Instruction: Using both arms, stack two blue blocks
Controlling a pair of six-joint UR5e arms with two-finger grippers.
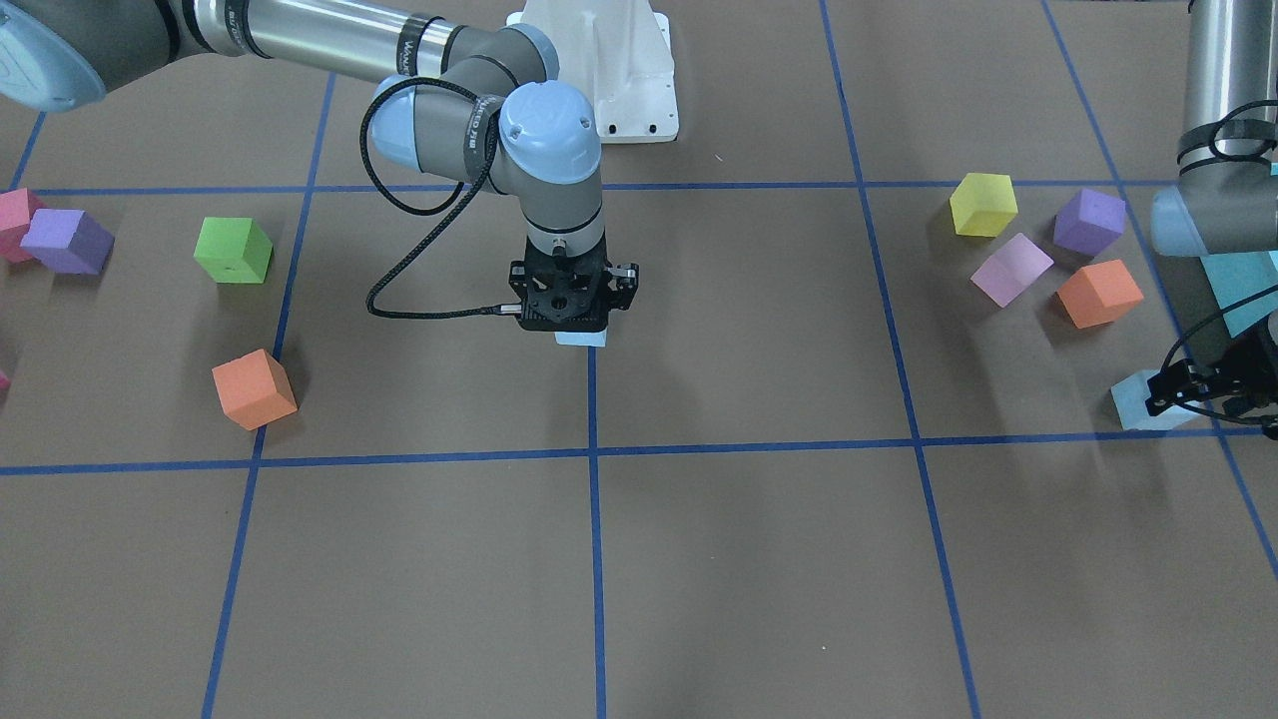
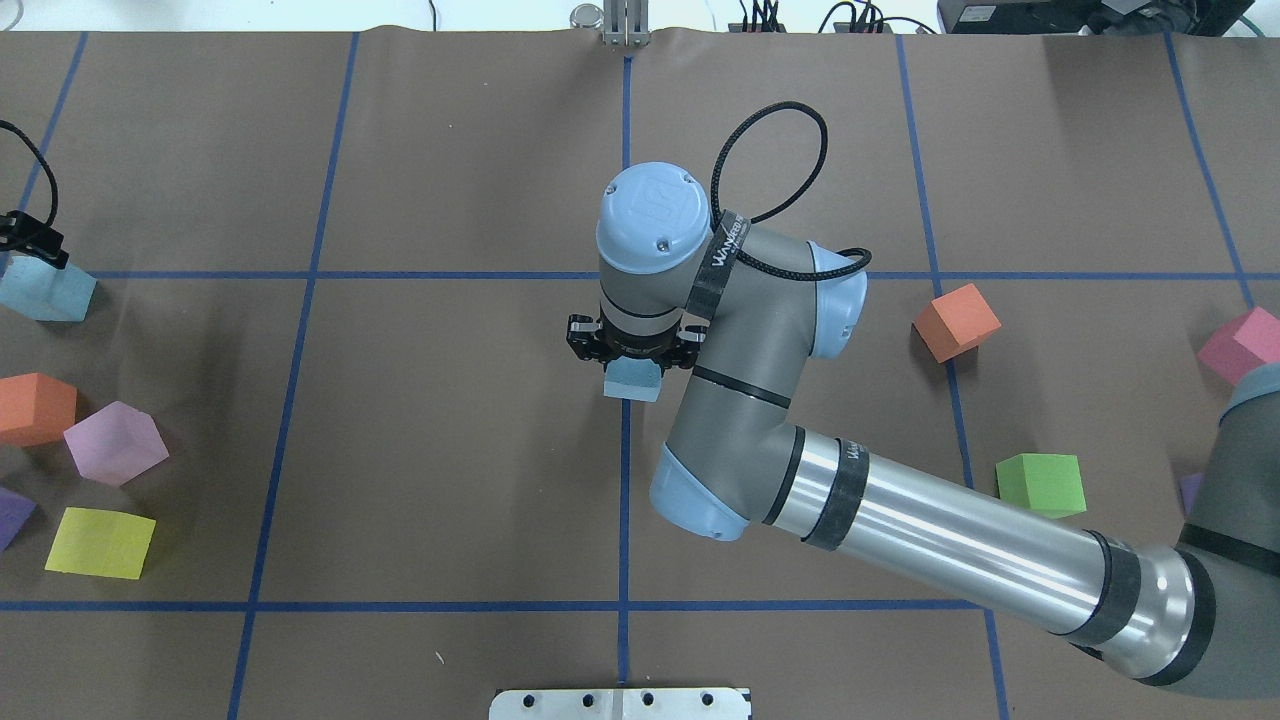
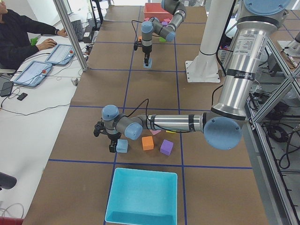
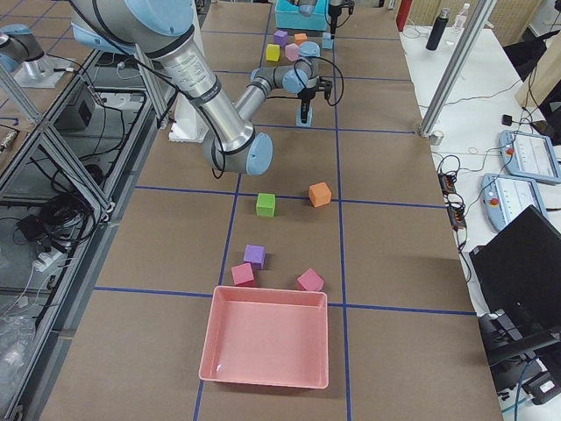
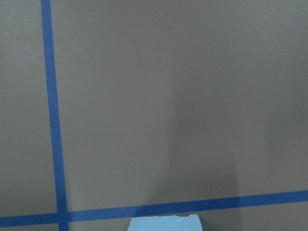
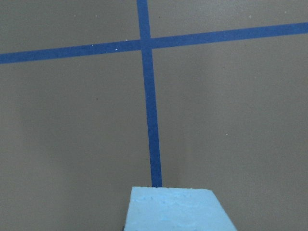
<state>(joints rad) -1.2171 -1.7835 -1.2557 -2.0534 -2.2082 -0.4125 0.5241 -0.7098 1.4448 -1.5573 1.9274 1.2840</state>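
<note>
One pale blue block (image 1: 581, 338) hangs right under my right gripper (image 1: 565, 318) at the table's middle, over the blue centre line. It also shows in the overhead view (image 2: 632, 380) and fills the bottom of the right wrist view (image 6: 175, 209). The right gripper (image 2: 632, 352) looks shut on it, clear of the table. The second blue block (image 1: 1138, 401) lies at the robot's left end, also in the overhead view (image 2: 45, 290). My left gripper (image 1: 1203, 399) hangs close beside and over it, looks open, and is cut off by the view's edge. The left wrist view shows only this block's top edge (image 5: 163, 224).
Yellow (image 1: 983, 204), purple (image 1: 1088, 222), lilac (image 1: 1011, 269) and orange (image 1: 1099, 293) cubes lie near the left arm. Green (image 1: 233, 250), orange (image 1: 254, 388), purple (image 1: 68, 241) and pink (image 1: 12, 222) cubes lie on the right arm's side. A turquoise tray (image 3: 140, 197) and a pink tray (image 4: 267, 338) stand at the table's ends.
</note>
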